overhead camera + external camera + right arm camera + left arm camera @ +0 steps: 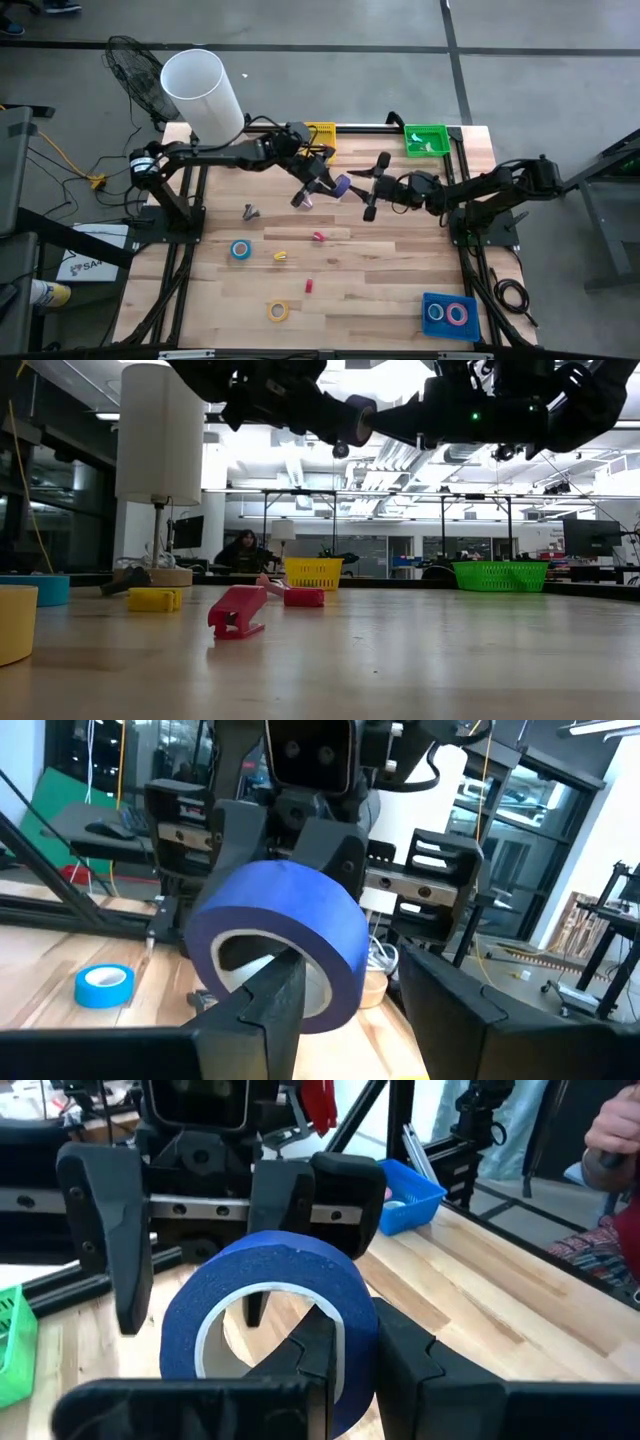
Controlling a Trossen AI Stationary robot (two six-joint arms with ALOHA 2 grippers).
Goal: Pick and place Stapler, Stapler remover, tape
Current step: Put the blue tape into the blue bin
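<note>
Above the middle of the desk (380, 270), a blue tape roll (340, 185) hangs in the air between the two arms, well clear of the wood. The left gripper (325, 188) has its fingers (318, 1350) clamped on the roll's wall, one inside the pale core and one outside. The right gripper (372, 187) faces it from the other side. Its fingers (275, 995) stand apart on either side of the roll's wall, and I cannot tell whether either one touches it.

This looks like a hand-over: the left arm offers the roll and the right arm is lined up to take it. Next, the right fingers should close on a free part of the wall, away from the left fingers. Only then should the left fingers let go, or the roll drops to the desk.

A blue bin (428, 300) at the near right corner already holds a blue and a pink roll, so it is the likely goal. Another blue roll (240, 249) and a yellow roll (278, 311) lie on the desk, not yet picked.
</note>
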